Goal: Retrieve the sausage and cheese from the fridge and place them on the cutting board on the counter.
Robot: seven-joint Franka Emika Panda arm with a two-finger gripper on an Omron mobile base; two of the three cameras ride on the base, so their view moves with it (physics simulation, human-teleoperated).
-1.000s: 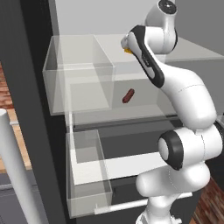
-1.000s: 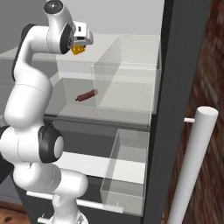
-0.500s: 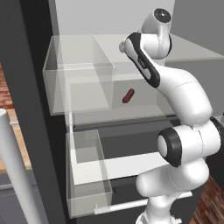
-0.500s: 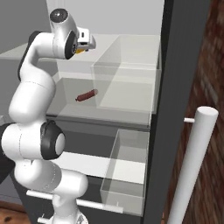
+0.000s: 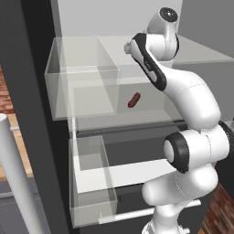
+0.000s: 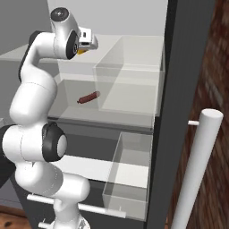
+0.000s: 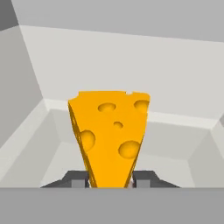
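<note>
The cheese [image 7: 109, 135], a yellow-orange wedge with holes, lies flat on the upper white shelf of the fridge [image 5: 27, 91]. My gripper [image 7: 111, 180] is shut on the wedge's near end, one dark fingertip pressed to each side. In the right base view a sliver of the cheese [image 6: 80, 52] shows under the hand [image 6: 87, 41], high on the shelf. One level lower, the sausage [image 5: 134, 100], a short reddish-brown link, lies on the glass shelf [image 6: 88, 97], apart from the hand. The cutting board and the counter are out of view.
A clear bin [image 5: 82, 77] is fixed to the inside of the open fridge door. Below the sausage's shelf another clear bin [image 5: 91, 183] is fixed to the door. The open fridge door carries a white bar handle [image 6: 197, 170], with a brick wall [image 6: 219, 67] behind it.
The hand has pushed further in along the upper shelf onto the cheese, and the jaws have gone from wide open to shut on the wedge. The sausage has not moved.
</note>
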